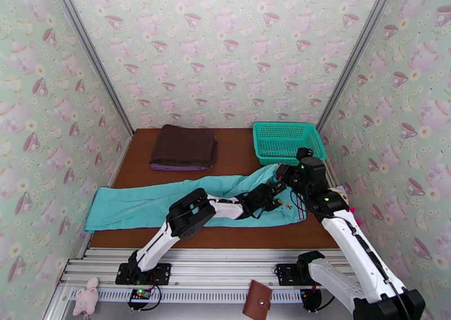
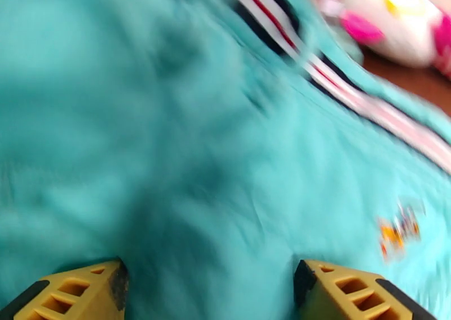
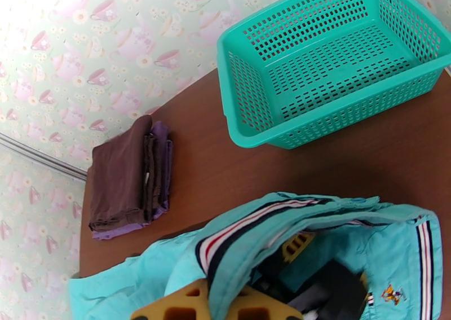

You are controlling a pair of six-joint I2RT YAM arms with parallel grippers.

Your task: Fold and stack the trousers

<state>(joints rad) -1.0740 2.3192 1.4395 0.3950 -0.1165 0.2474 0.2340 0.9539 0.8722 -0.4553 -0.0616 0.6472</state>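
The trousers [image 1: 141,205] are coloured turquoise. Their waistband [image 3: 253,220] is striped in white, red and dark navy, and a small orange mark [image 3: 392,294] is stitched near it. The basket [image 1: 282,125] is teal, patterned with rows of slots. The folded cloth [image 1: 184,144] is dark brown on top and purple along its lower edge. The table [image 1: 237,146] is reddish brown. The walls [image 1: 225,44] are papered pale green, patterned with pink teacups and teapots. The fingers [image 2: 349,293] of the left gripper [image 2: 208,293] are coloured yellow, edged in black.
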